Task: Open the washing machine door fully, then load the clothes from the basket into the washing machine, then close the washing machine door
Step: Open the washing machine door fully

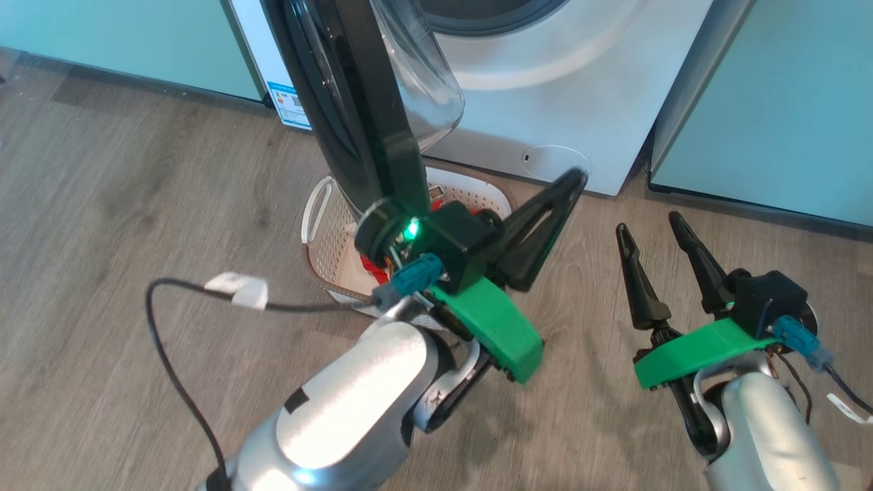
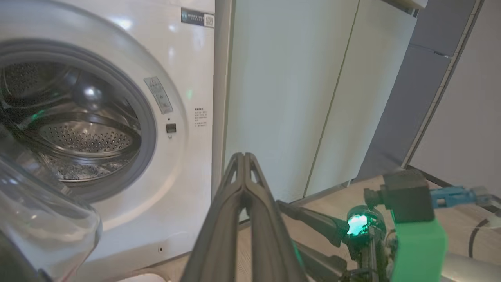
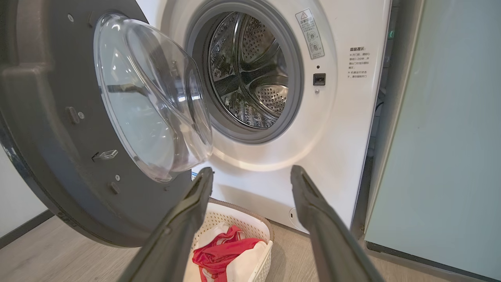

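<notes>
- The large round washing machine door (image 1: 348, 102), a glossy black ring around a bulging clear glass bowl (image 3: 148, 105), stands swung out from the big white front-loading washing machine (image 1: 580, 88). In the right wrist view it is at 9 o'clock of the steel drum (image 3: 250, 74).
- The small cream-white perforated plastic basket (image 3: 242, 221) sits on the wood floor (image 1: 102, 273) under the door's lower edge, at 9 o'clock from the right gripper (image 1: 648, 224) in the head view.
- The soft bright red and white clothes (image 3: 223, 256) lie heaped in it. They look light and limp and are likely to drape and trail, so a pinch on the raised red fold seems best.
- The basket looks light and may slide if the fabric snags.
- The door is rigid and hinged, and its gloss looks slippery, so the grey inner rim (image 3: 43, 117) suits a push better than the glass.
- The right gripper's fingers are spread wide and empty. The left gripper (image 2: 244, 156) has its fingers pressed together, holding nothing.
</notes>
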